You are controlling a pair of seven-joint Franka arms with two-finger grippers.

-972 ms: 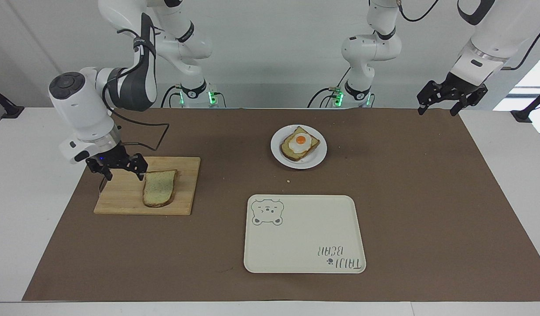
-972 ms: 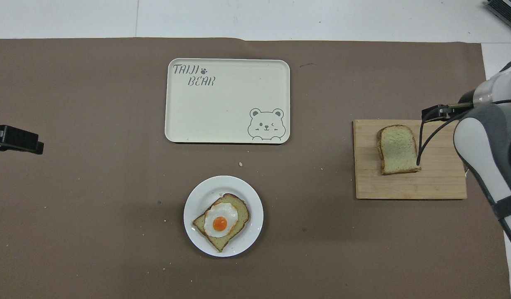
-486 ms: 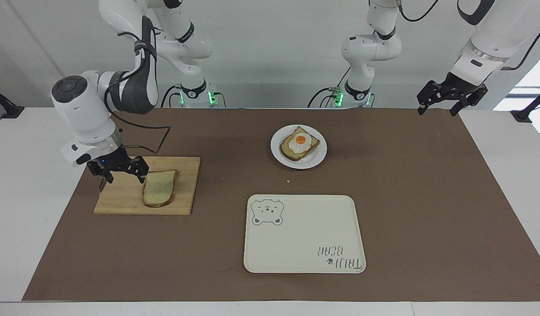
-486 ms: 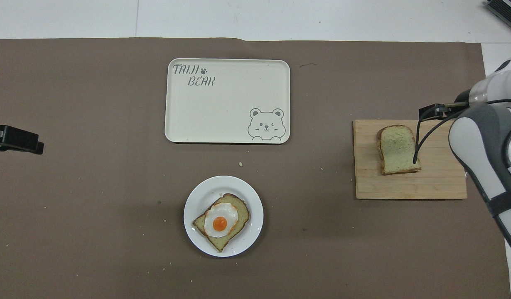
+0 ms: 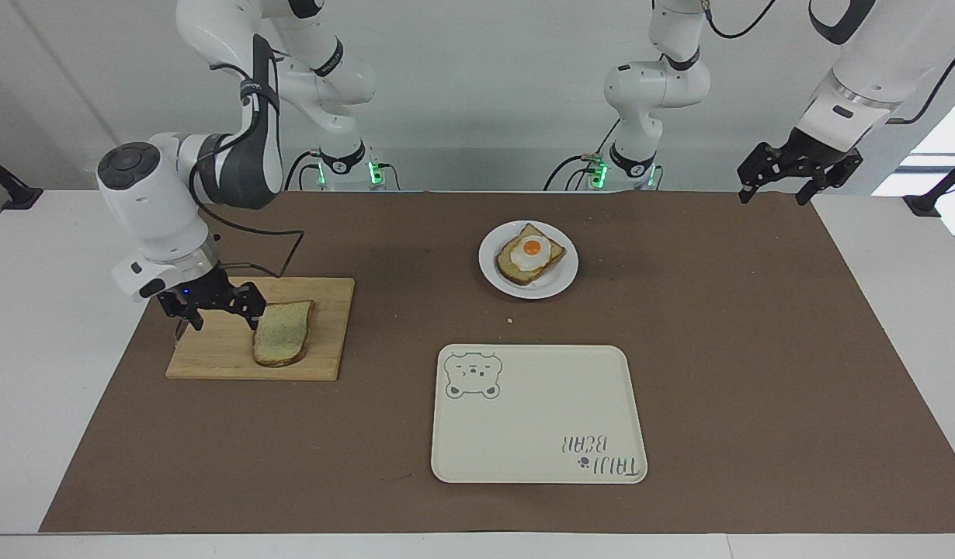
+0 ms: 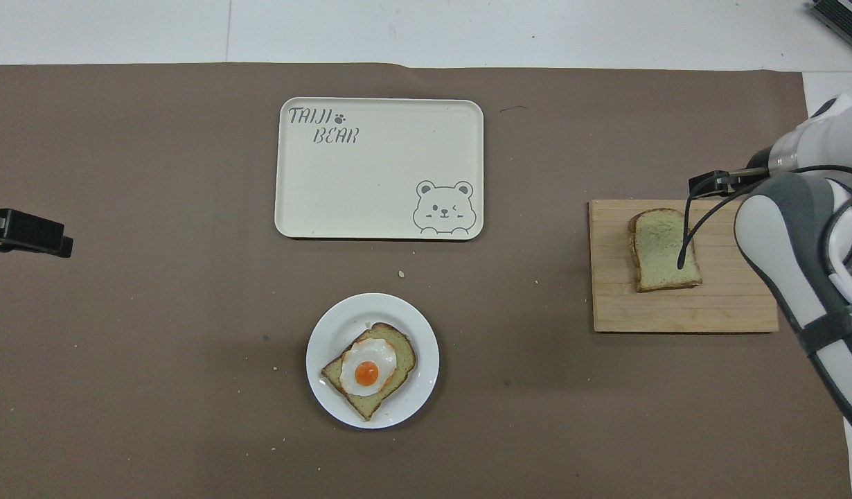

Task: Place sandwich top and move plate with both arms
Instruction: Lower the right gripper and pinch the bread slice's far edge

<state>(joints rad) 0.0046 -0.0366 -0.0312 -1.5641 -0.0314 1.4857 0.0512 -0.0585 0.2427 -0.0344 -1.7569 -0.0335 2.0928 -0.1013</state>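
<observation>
The sandwich top (image 5: 282, 335) (image 6: 654, 249), a plain pale slice with a brown crust, lies flat on a wooden cutting board (image 5: 213, 353) (image 6: 675, 312) toward the right arm's end of the table. My right gripper (image 5: 221, 317) (image 6: 710, 184) hangs open high over the board. The fingers are well above the slice's height and nothing is between the fingers. The white plate (image 5: 559, 281) (image 6: 336, 326) holds a toast slice with a fried egg (image 5: 530, 255) (image 6: 368, 369). My left gripper (image 5: 774, 194) (image 6: 24, 232) waits open and raised over the left arm's end of the table.
A cream rectangular tray with a bear drawing (image 5: 540, 419) (image 6: 377, 180) lies farther from the robots than the plate. A brown mat (image 5: 757, 349) covers the table, with a few crumbs near the plate. A black cable from the right arm loops over the board.
The right arm has shifted a little, bringing its gripper closer to the bread slice over the board. The left arm, bread, plate and tray have not moved.
</observation>
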